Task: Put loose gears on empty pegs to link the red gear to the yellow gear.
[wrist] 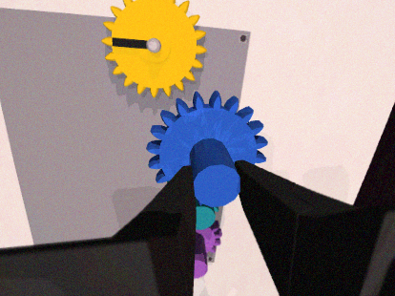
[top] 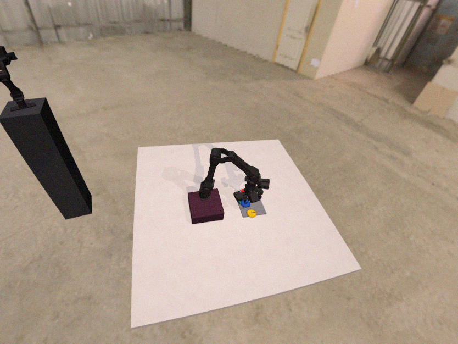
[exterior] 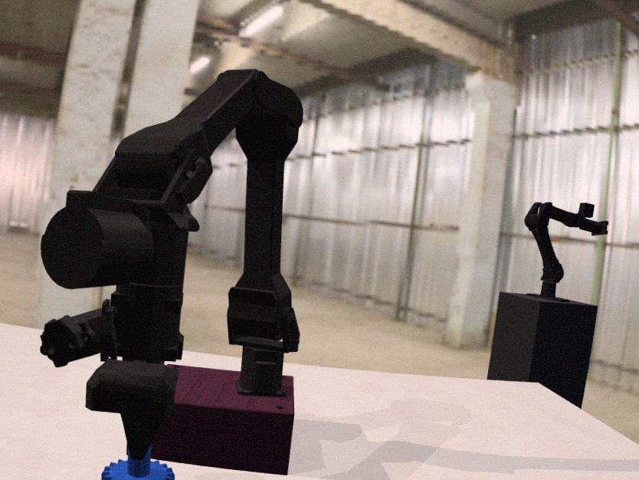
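Note:
My gripper (wrist: pixel 213 172) (exterior: pixel 138 454) is shut on the upright stem of the blue gear (wrist: pixel 205 127) (top: pixel 245 204) (exterior: pixel 137 470), over the grey board (wrist: pixel 62 117) (top: pixel 260 210). In the wrist view the blue gear is just below the yellow gear (wrist: pixel 176 60) (top: pixel 251 214) with its black stripe, with a small gap between their teeth; it looks raised above the board. Behind the blue stem show a teal gear (wrist: pixel 205 218) and a purple gear (wrist: pixel 210 239), mostly hidden by the fingers. The red gear (top: pixel 242 190) is mostly hidden behind the gripper in the top view.
The arm stands on a dark purple block (top: pixel 205 209) (exterior: pixel 232 434) beside the board, on the white table top (top: pixel 207 266). A second arm on a tall black pedestal (top: pixel 48 159) (exterior: pixel 539 340) is far from the board.

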`<state>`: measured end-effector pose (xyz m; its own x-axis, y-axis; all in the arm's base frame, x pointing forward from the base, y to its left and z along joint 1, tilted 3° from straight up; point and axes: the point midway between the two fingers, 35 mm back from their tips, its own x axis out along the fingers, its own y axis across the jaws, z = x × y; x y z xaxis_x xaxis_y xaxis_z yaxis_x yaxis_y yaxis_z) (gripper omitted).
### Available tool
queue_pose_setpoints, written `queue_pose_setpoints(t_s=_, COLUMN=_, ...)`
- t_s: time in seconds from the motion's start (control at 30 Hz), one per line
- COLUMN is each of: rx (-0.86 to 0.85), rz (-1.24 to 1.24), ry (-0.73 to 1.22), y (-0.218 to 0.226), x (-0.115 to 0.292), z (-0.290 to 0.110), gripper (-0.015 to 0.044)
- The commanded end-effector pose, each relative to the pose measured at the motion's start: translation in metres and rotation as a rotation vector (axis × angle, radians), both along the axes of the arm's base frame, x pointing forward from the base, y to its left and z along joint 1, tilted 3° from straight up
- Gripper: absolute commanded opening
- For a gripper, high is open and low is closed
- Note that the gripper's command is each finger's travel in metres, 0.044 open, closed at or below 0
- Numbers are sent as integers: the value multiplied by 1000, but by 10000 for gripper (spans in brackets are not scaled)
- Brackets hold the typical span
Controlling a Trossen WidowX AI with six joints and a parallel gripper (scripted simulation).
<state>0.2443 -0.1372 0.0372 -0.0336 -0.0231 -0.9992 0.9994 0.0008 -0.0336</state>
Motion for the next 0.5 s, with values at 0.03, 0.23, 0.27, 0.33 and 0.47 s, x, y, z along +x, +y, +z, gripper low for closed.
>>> queue_pose_setpoints(t_s=0.03, rx=-2, rz=13, ry=3, y=0, x=-1, z=-6, gripper=0)
queue_pose_setpoints(t_s=0.23, rx=-1, rz=55, ry=4, y=-1, x=-2, z=-14, gripper=0)
queue_pose_setpoints(t_s=0.27, rx=0, rz=56, ry=4, y=-1, x=-2, z=-16, gripper=0)
queue_pose_setpoints(t_s=0.33, rx=-1, rz=53, ry=4, y=-1, x=-2, z=-19, gripper=0)
queue_pose_setpoints(t_s=0.47, rx=-2, rz=26, ry=3, y=-1, x=-2, z=-25, gripper=0)
